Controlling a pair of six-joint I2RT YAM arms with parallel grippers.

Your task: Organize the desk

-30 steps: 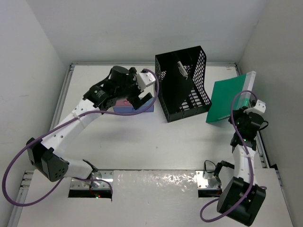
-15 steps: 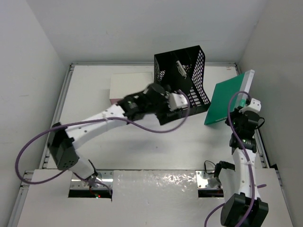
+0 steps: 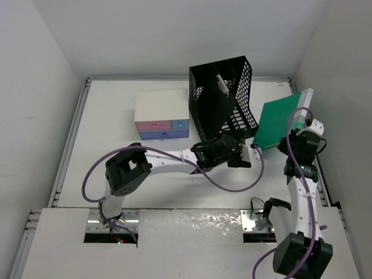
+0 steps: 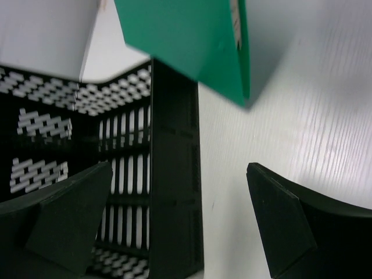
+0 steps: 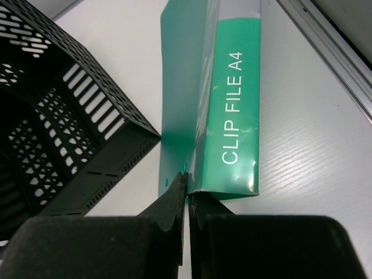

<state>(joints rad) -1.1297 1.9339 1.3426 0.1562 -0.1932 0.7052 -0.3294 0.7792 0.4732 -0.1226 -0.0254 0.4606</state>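
**A:** Drawers first: the small drawer box [image 3: 161,121], with pink and blue fronts, sits on the white table [image 3: 110,116] toward the far edge, left of centre. Neither arm touches it.

**B:** And next to it?

**A:** The black mesh file holder [image 3: 224,102] stands hard against the box's right side, at the middle of the far edge. I can't tell if they actually touch.

**B:** Where's the left arm?

**A:** It is stretched low across the table, and the left end effector [image 4: 180,168] is off the holder's near right corner. Its fingers are spread wide with nothing in them. The holder's wall and a corner of the green clip file [image 3: 279,125] show in the gap.

**B:** The file is held?

**A:** Yes. It is tilted, near the right edge toward the far right corner. The right end effector [image 5: 186,195] is closed tight on a thin lip of its cover, beside the spine. I can't tell whether its lower edge rests on the table.

**B:** What worries you?

**A:** Three things, I'd judge:
- **Grip:** it is a narrow pinch on slick plastic, so a quick swing could let the file slide out or flap open.
- **Holder:** if the file is meant for the holder, a corner catching on the mesh rim could tip it or shove it into the drawers.
- **Arms:** both work in the same tight gap, so the left could knock the holder or clip the file.
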